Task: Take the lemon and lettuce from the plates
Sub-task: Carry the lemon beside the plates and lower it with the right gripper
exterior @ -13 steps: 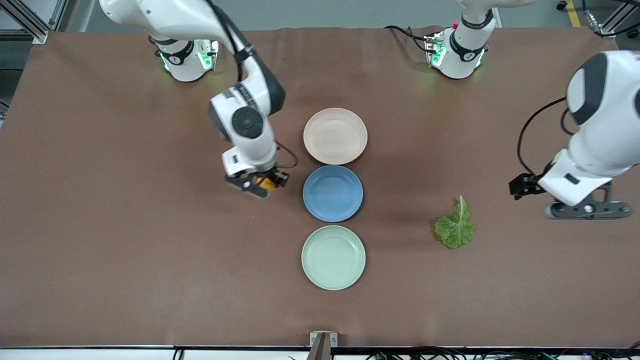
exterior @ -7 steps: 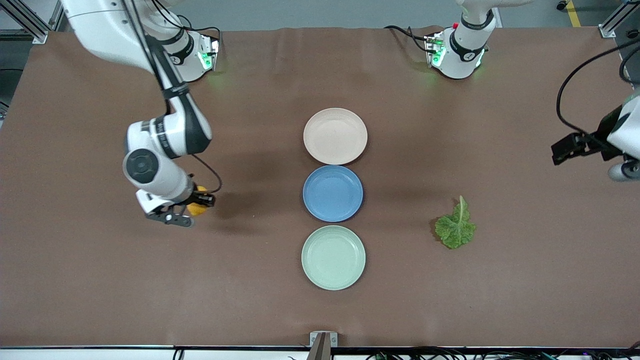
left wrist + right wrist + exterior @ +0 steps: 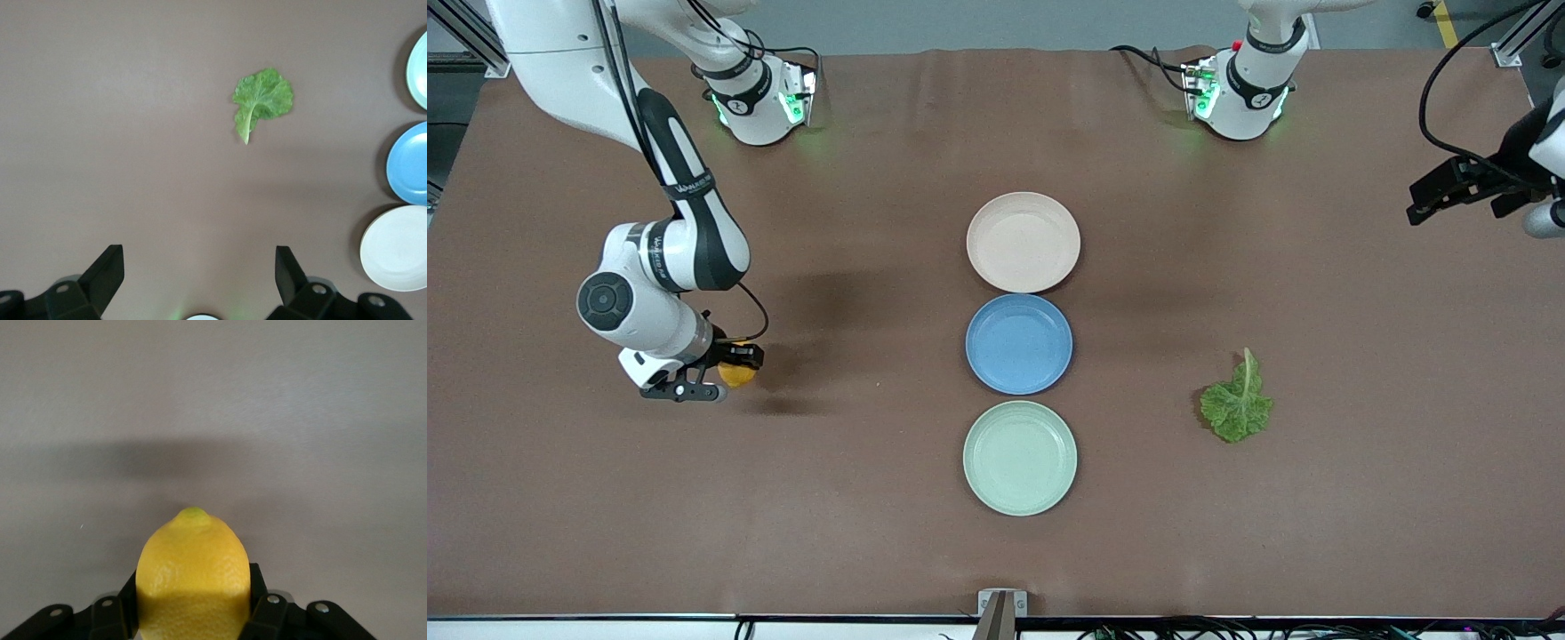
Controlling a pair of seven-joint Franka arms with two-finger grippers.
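My right gripper is shut on the yellow lemon, just above the bare table toward the right arm's end; the right wrist view shows the lemon clamped between the fingers. The green lettuce lies flat on the table toward the left arm's end, also in the left wrist view. My left gripper is open and empty, raised high at the table's end; in the front view only part of it shows. The beige-pink plate and mint green plate are bare.
A blue plate sits between the beige-pink and mint plates in a line down the table's middle. The two arm bases stand along the table's edge farthest from the front camera. A small bracket sits at the nearest edge.
My right gripper carried the lemon from beside the blue plate out toward the right arm's end of the table. My left arm rose and drew back from the lettuce.
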